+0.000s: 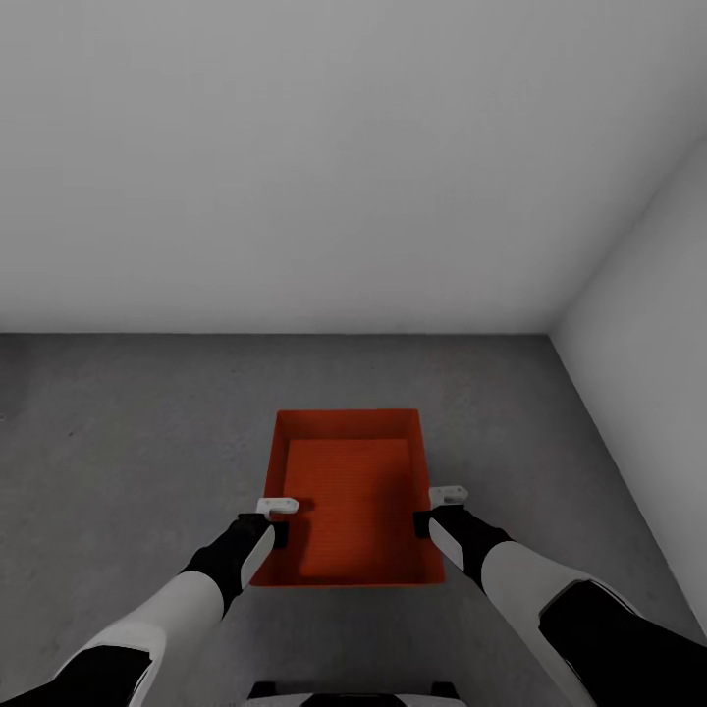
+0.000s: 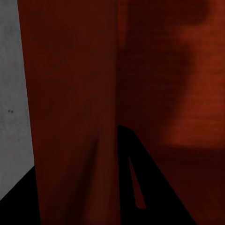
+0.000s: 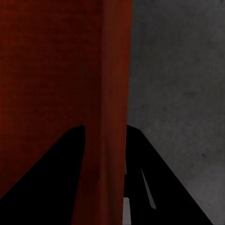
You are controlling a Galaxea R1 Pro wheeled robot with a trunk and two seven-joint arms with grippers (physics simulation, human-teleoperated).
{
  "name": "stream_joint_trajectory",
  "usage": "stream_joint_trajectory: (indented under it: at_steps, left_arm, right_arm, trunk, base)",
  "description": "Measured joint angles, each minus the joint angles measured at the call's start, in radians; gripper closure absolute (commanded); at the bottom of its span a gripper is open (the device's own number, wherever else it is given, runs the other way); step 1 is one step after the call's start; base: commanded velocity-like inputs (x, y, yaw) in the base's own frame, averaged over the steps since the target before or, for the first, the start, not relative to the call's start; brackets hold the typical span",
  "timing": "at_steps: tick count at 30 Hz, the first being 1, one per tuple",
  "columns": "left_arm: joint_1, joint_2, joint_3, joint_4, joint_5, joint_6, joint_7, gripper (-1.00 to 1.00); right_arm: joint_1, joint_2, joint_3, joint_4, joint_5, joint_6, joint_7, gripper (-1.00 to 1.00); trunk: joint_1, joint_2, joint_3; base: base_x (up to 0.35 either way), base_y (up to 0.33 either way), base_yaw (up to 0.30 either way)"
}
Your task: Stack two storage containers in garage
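One red-orange storage container sits lidless and empty in front of me over the dark grey garage floor. My left gripper is shut on its left wall near the front corner, and my right gripper is shut on the right wall opposite. In the left wrist view the thin red wall runs between the dark fingers of the left gripper. The right wrist view shows the right gripper straddling the wall the same way. Whether the box touches the floor I cannot tell.
A plain white wall stands straight ahead, meeting a second white wall at a corner on the right. Bare grey concrete-like floor spreads to the left of the box and beyond it up to the wall.
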Motion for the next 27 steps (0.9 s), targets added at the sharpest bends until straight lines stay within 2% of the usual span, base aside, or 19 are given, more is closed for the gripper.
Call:
stream_joint_trajectory:
  at_steps: [11, 27]
  left_arm:
    - [0.000, 0.000, 0.000, 0.000, 0.001, -0.001, 0.000, 1.00]
    - [0.000, 0.000, 0.000, 0.000, 0.000, -0.001, 0.000, 1.00]
  right_arm:
    - [0.000, 0.000, -0.001, 0.000, 0.001, -0.001, 0.000, 1.00]
    - [0.000, 0.000, 0.000, 0.000, 0.000, -0.002, 0.000, 1.00]
  trunk:
    - [0.000, 0.000, -0.015]
    - [0.000, 0.000, -0.017]
  base:
    - [0.000, 0.000, 0.075]
    - [0.000, 0.000, 0.003]
